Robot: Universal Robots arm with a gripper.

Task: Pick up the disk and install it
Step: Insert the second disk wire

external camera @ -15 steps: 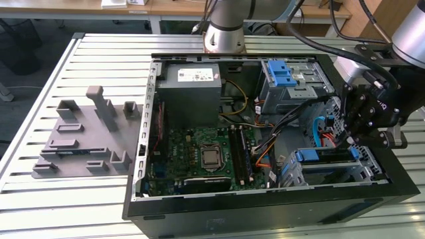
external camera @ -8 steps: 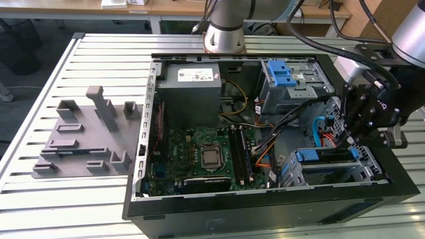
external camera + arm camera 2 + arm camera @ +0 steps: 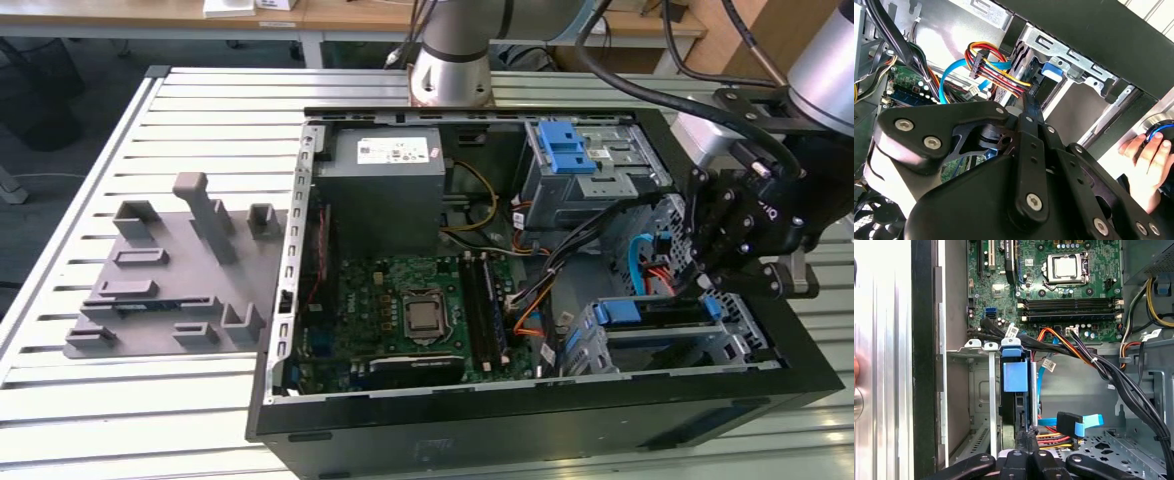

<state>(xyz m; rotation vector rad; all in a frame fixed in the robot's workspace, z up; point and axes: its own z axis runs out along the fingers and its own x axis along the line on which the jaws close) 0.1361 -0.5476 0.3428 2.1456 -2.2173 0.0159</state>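
Gripper (image 3: 1026, 440) linkage fills foreground, fingertips together; disk (image 3: 1015, 382) edge-on in cage (image 3: 974, 347), mostly hidden.

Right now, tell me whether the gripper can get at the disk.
Probably yes: the gripper sits right at the disk, at its exposed edge, and the cables run beside it, not across.

Black steel computer case (image 3: 534, 420), green circuit motherboard (image 3: 400, 300), blue plastic-framed disk (image 3: 1015, 375), red-orange-yellow power wire bundle (image 3: 999, 65), grey moulded fixture block (image 3: 167, 275) on silver slatted bench (image 3: 134, 400).
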